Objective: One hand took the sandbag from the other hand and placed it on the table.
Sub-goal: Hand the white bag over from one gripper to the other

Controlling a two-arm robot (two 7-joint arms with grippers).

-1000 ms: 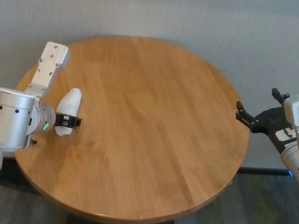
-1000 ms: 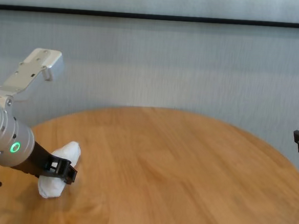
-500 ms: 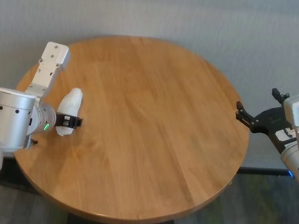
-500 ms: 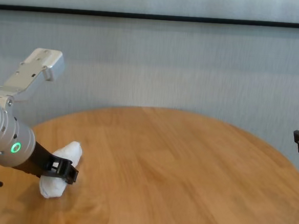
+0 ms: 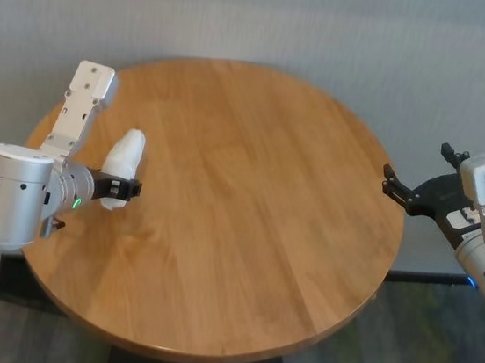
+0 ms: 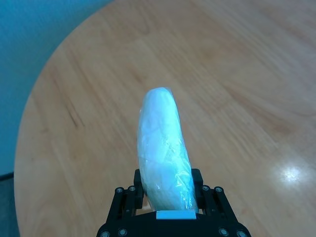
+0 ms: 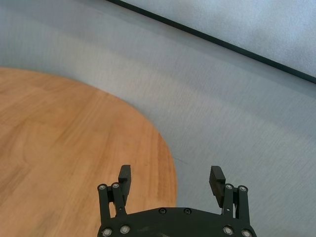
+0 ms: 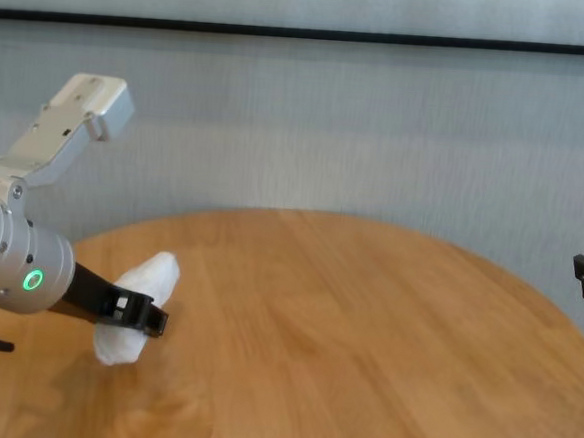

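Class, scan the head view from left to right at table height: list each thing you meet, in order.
Silver-wristed left arm with green ring light → its black left gripper shut on the white film-wrapped sandbag → round orange-brown wooden table → open black right gripper, just past the table's edge.

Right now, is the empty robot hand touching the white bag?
No. The right gripper hangs open past the table's far right edge, while the bag sits in the left gripper.
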